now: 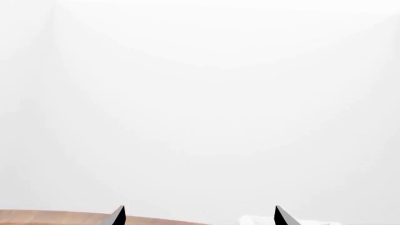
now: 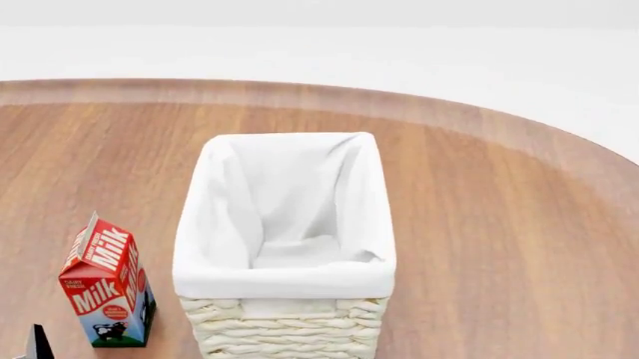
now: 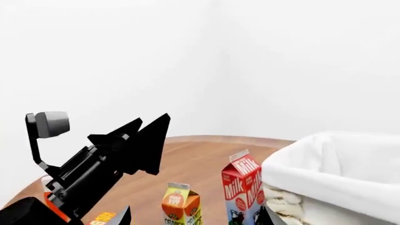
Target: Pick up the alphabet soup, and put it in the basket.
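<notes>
Nearest the robot in the head view, the tip of a dark left gripper finger [image 2: 38,342] shows at the bottom edge, just beside the milk carton [image 2: 108,288]. The left gripper [image 1: 198,216] shows two dark fingertips set well apart in its own wrist view, so it stands open and holds nothing. The right gripper [image 3: 195,216] shows only two dark fingertips at the edge of its wrist view, likewise well apart and holding nothing. Milk carton: red and white, upright on the wooden table [image 2: 499,224], just beside the basket [image 2: 286,224] on the robot's left. Orange juice carton [image 3: 181,204]: upright, seen in the right wrist view, near the milk carton on the side away from the basket. Basket: cream woven wicker, white cloth lining folded over the rim, standing upright near the table's middle; nothing shows inside but the cloth. Beyond the basket lies bare table, then the curved far edge. The alphabet soup appears in none of the three views; its place cannot be told.
</notes>
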